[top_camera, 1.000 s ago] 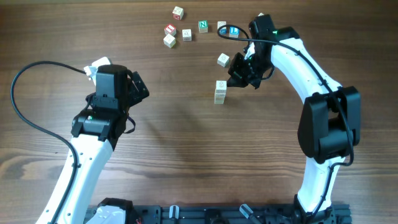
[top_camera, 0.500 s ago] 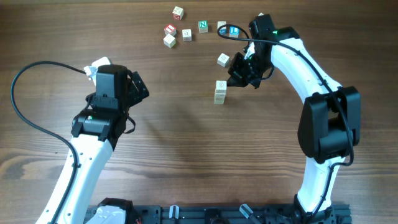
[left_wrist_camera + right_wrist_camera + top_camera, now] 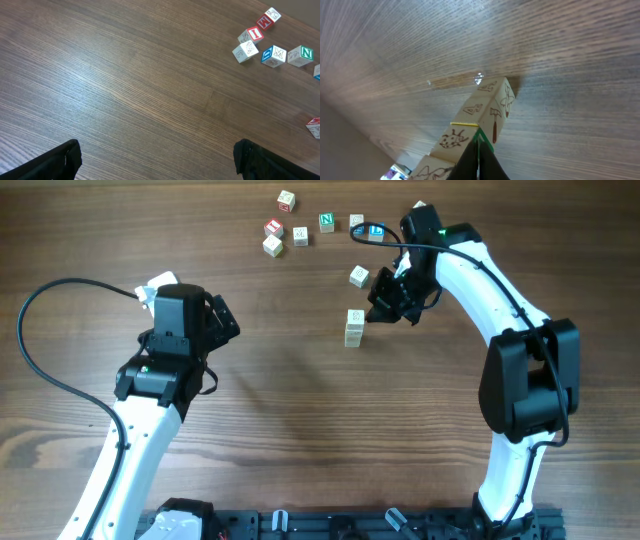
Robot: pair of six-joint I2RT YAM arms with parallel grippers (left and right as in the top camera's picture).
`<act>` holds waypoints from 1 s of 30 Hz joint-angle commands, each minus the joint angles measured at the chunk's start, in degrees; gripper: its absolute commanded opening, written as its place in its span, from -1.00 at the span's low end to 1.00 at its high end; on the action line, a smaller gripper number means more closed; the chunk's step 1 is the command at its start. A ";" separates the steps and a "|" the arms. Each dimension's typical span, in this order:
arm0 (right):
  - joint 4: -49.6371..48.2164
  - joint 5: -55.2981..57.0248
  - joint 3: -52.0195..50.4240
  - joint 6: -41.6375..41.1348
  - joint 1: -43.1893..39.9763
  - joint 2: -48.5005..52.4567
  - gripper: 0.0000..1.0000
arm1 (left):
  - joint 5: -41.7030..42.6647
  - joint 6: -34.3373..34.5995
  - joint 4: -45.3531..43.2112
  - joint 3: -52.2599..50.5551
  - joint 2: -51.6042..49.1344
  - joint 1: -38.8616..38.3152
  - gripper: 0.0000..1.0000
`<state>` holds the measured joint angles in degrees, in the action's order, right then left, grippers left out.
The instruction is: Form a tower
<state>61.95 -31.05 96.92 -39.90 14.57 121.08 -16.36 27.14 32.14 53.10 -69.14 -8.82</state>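
The tower (image 3: 353, 328) is a narrow stack of pale wooden picture cubes standing mid-table. In the right wrist view the tower (image 3: 492, 107) runs up from the table toward the camera. My right gripper (image 3: 373, 309) is shut, its tips just right of the stack. In the right wrist view the right gripper (image 3: 478, 141) has its closed tips at the edge of an upper cube, with nothing between them. My left gripper (image 3: 226, 321) hovers far to the left, open and empty. In the left wrist view the left gripper (image 3: 157, 162) has only bare wood between its fingers.
Loose letter cubes lie at the back: a group of several (image 3: 287, 225), a blue one (image 3: 376, 230) and a single cube (image 3: 359, 276) close behind the tower. The left wrist view shows several of these cubes (image 3: 273, 55) at its top right. A black cable (image 3: 30, 350) loops at the left.
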 commanded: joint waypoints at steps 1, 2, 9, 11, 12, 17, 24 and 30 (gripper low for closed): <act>0.22 0.09 -0.28 -0.55 0.26 0.76 -0.91 | 0.31 0.55 -0.13 0.26 0.35 0.42 1.00; 0.20 -0.11 -0.28 -0.55 0.26 0.76 -0.91 | 0.31 0.55 -0.13 0.26 0.35 0.42 1.00; -1.38 -0.63 -0.28 -0.52 1.14 0.76 -0.91 | 0.31 0.55 -0.13 0.26 0.35 0.42 1.00; -1.36 -0.26 -0.28 -0.55 1.18 0.76 -0.91 | 0.31 0.55 -0.13 0.26 0.35 0.42 1.00; -1.36 -0.20 -0.28 -0.55 1.18 0.76 -0.91 | 0.31 0.55 -0.13 0.26 0.35 0.42 1.00; -0.87 1.42 -0.28 -0.61 1.16 0.76 -0.91 | 0.31 0.55 -0.13 0.26 0.35 0.42 1.00; -1.36 8.72 -0.07 -0.48 -2.32 0.61 -0.92 | 0.31 0.55 -0.13 0.26 0.35 0.42 1.00; 0.00 14.21 5.38 7.74 -5.62 -4.72 -0.45 | 0.31 0.55 -0.13 0.26 0.35 0.42 1.00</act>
<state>61.43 -21.74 97.89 -36.97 9.17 121.03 -16.36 27.14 32.14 53.10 -69.14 -8.82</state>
